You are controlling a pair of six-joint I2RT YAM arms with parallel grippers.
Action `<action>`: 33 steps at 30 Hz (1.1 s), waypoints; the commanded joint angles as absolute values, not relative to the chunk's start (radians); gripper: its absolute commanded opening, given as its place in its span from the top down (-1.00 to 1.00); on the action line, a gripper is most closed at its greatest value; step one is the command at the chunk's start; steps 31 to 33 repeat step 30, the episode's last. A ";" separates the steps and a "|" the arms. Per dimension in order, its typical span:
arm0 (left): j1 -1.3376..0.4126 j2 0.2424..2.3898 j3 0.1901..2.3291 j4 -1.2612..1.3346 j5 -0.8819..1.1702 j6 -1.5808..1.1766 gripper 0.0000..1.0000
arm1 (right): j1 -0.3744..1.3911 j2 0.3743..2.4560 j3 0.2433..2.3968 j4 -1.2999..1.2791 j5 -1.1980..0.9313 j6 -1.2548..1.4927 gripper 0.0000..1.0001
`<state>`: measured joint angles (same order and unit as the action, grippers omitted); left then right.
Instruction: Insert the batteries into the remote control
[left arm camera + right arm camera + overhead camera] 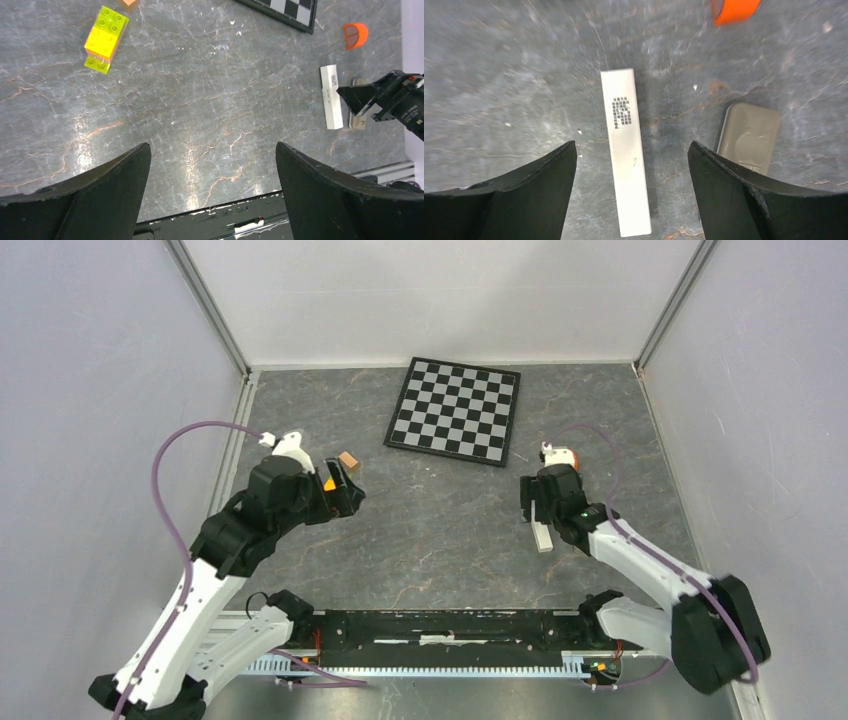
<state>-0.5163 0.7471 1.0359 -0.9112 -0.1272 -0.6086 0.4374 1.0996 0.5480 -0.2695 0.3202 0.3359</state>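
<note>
No batteries are in view. A small flat pale oblong with rounded corners (749, 136) lies on the table. It may be the remote control lying face down, since no buttons show. In the left wrist view it (358, 122) is partly hidden behind my right gripper (361, 97). My right gripper (631, 146) is open and empty, hovering over a longer plain white block (625, 150) with a small printed label. The pale oblong lies just past the right fingertip (704, 160). My left gripper (212, 146) is open and empty over bare table at the left (345, 490).
An orange round cap (734, 10) lies just beyond the white block (543, 538). A chessboard (456, 410) lies at the back centre. Stacked yellow and green toy bricks (105, 37) and a small brown cube (349, 460) lie near my left gripper. Grey walls close in both sides.
</note>
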 commanded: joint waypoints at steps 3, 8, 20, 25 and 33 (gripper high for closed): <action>-0.511 0.627 1.150 -1.031 -0.210 -0.567 -0.99 | 0.435 0.781 0.638 -0.375 0.435 0.335 -0.74; -0.511 0.566 1.246 -1.129 -0.282 -0.564 -0.99 | 0.434 0.474 0.714 -0.481 0.573 0.285 -0.80; -0.511 0.486 1.460 -1.230 -0.423 -0.508 -0.99 | 0.436 0.082 0.965 -0.568 0.956 0.142 -0.82; -0.511 0.474 1.489 -1.235 -0.457 -0.497 -0.99 | 0.435 0.062 0.992 -0.537 0.997 0.103 -0.92; -0.511 0.470 1.492 -1.236 -0.462 -0.495 -0.99 | 0.435 0.069 0.993 -0.529 1.001 0.110 -0.96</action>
